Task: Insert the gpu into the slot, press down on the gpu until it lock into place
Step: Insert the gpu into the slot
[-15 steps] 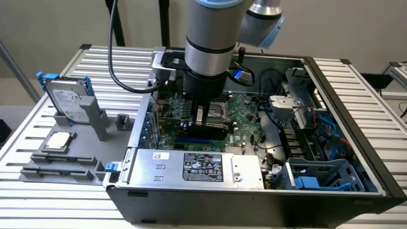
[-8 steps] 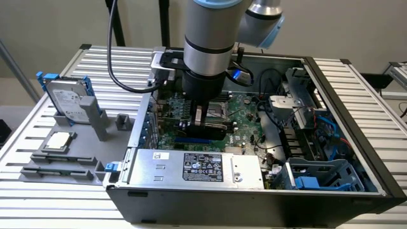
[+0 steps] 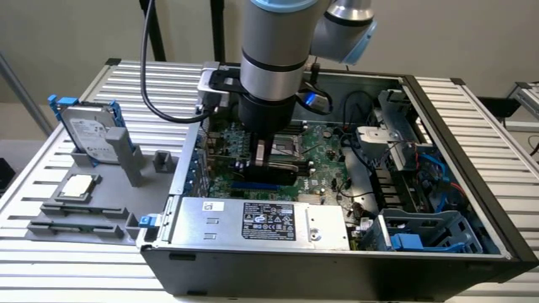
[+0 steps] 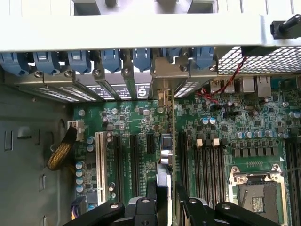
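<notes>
Two black fingers (image 4: 202, 212) of my hand (image 3: 267, 159) are closest to the wrist camera. They are pinched narrow on the gpu (image 3: 278, 172), one on each flat side. I hold the little black card standing on its thin edge, because that edge is the part that has to go down into the slot (image 3: 251, 187). In the exterior view the card sits low in the middle of the frame, right over the long blue slot. A bit of blue peeks out toward the exterior view's left. I cannot tell if the bottom edge touches the slot or is just above it (the card itself hides that part). My guess is that it is not pushed all the way in yet.

The big open computer case (image 3: 337, 271) rests like a box on the striped metal surface (image 3: 50, 265). Inside it are the green board (image 3: 324, 142), the silver power box (image 3: 261, 221) in the lower middle of the frame, and a blue cage (image 3: 421, 230) at the lower right. At the exterior view's left a gray holder (image 3: 126, 161) keeps a hard drive (image 3: 88, 132) standing up and a small square chip (image 3: 77, 186) lying flat.
</notes>
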You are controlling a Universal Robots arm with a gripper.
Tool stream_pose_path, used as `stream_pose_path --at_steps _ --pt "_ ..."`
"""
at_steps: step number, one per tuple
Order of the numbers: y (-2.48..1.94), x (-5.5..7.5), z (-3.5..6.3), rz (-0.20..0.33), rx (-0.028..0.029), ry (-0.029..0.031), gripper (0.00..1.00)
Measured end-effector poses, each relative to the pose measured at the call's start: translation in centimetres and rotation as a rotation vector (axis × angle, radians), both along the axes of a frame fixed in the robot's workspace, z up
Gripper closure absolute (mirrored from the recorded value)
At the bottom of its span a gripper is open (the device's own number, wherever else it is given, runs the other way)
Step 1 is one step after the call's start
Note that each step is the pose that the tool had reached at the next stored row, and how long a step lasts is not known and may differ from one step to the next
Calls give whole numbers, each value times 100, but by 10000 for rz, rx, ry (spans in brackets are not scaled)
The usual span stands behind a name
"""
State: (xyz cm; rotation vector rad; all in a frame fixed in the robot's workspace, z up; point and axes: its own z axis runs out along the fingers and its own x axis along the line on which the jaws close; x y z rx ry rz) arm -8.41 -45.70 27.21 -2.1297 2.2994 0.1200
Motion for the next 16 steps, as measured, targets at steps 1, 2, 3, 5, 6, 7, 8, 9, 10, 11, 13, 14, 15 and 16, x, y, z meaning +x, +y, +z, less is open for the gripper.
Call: stream_pose_path --at_steps 1,2,3,5,6,7,8,9,10,11,13,14,15,16 --pt "2 -3 -2 0 -1 1 74" --pt "4 -4 -5 0 -1 0 74" --pt "4 -4 -6 2 -1 1 74" --pt "4 -5 -5 2 -2 4 74" --pt "4 -4 -6 3 -1 4 74" --pt "4 -4 -7 3 -1 4 74" --pt "5 -4 -8 10 0 3 74" --pt "5 -4 -9 25 1 3 74" --pt "9 -4 -10 45 2 3 74" --pt "14 -5 -10 69 -1 3 74" --pt "24 -4 -11 135 -7 3 74" --pt "26 -4 -11 165 -15 4 74" --pt "26 -4 -12 185 -25 3 74" --pt "27 -5 -14 194 -46 4 74"
